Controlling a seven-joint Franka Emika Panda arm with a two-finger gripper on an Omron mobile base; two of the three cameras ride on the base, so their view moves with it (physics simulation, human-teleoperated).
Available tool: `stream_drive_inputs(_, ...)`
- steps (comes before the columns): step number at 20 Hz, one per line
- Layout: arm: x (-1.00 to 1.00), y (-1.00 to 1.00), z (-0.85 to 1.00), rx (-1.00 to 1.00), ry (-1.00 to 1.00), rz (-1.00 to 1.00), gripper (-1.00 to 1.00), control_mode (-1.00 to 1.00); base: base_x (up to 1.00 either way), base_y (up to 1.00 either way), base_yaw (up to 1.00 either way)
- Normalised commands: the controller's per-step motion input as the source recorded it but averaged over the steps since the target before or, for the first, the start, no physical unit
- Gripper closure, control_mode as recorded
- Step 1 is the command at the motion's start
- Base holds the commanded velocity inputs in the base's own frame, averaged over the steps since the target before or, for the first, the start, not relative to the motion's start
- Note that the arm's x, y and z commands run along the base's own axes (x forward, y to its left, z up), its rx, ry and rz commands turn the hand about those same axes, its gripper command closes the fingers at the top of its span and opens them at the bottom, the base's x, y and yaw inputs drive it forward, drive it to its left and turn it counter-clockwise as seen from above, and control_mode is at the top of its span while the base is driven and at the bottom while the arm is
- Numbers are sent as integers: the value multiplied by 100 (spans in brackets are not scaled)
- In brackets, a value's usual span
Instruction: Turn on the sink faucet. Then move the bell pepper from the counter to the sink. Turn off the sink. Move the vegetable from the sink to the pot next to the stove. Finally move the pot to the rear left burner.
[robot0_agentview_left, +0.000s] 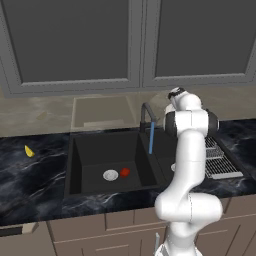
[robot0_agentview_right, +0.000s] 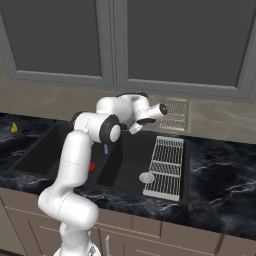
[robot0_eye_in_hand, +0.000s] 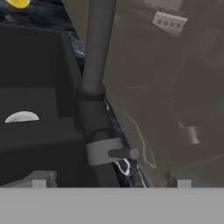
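Water runs from the sink faucet (robot0_agentview_left: 146, 118), bell pepper (robot0_agentview_left: 125, 172) lies in the sink (robot0_agentview_left: 75, 170) beside its drain; my jaws, wide open and empty, face the faucet's lever for shut-off; pot steps remain.

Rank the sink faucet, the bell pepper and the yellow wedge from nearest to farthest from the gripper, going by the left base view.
1. Sink faucet: just left of the gripper, behind the basin.
2. Bell pepper: on the left basin floor, beside the drain.
3. Yellow wedge: far left on the counter.
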Motion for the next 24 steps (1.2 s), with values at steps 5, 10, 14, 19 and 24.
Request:
stream_drive_inputs(5, 6, 6, 0, 1, 0, 2, -100, -100, 0, 0, 0)
stream_drive_inputs(10, 6, 9, -1, 1, 0, 2, -100, -100, 0, 0, 0)
stream_drive_inputs(14, 10, 13, 0, 1, 0, 2, -100, -100, 0, 0, 0)
stream_drive_inputs(19, 11, 19, 0, 1, 0, 2, -100, -100, 0, 0, 0)
stream_drive_inputs(24, 8, 25, 0, 0, 1, 3, -100, -100, 0, 0, 0)
